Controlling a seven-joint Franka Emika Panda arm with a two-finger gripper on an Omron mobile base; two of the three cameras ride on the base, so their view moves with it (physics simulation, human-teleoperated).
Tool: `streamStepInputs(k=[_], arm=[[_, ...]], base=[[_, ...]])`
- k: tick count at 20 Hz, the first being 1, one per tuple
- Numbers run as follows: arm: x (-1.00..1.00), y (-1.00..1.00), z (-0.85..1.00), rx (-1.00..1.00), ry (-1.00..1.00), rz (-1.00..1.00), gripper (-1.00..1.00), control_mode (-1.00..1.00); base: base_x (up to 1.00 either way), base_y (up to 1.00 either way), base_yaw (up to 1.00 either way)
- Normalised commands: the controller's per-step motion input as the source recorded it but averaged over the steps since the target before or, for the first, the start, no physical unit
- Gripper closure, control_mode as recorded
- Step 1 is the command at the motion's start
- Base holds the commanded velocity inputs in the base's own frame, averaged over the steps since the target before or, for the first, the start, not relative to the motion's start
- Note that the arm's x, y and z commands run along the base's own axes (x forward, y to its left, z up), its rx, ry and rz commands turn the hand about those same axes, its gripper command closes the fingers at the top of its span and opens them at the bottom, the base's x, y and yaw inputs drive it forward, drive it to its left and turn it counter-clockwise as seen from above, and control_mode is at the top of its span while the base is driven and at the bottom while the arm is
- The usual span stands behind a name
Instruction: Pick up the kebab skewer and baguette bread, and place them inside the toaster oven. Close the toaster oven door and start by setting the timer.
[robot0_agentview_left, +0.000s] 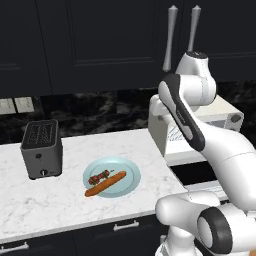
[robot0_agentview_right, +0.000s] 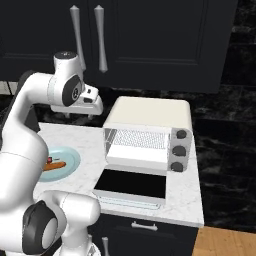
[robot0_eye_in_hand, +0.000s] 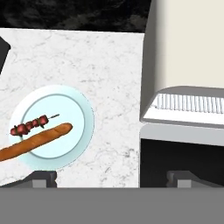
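Skewer (robot0_eye_in_hand: 31, 124) beside baguette (robot0_eye_in_hand: 37, 140) on plate (robot0_eye_in_hand: 81, 109), desk (robot0_agentview_left: 75, 200) middle. Oven (robot0_agentview_right: 150, 117) at right edge, door (robot0_agentview_right: 131, 185) down. Fingers (robot0_eye_in_hand: 111, 179) apart, above desk.

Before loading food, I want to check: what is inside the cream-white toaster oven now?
Through the open front of the cream-white boxy toaster oven, a wire rack shows, with no food on it. The deeper back part of the cavity is hidden by the oven's top.
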Motion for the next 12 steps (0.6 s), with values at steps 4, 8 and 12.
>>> streamStepInputs(k=[4,8,12], arm=[[0.0,0.0,0.0,0.0,0.0,0.0,-1.0,1.0],[-0.06,-0.06,0.0,0.0,0.0,0.0,-1.0,-1.0],[-0.08,-0.94,-0.06,0.11,-0.01,0.0,-1.0,-1.0]], base=[[0.0,0.0,0.0],[0.0,0.0,0.0],[0.0,0.0,0.0]])
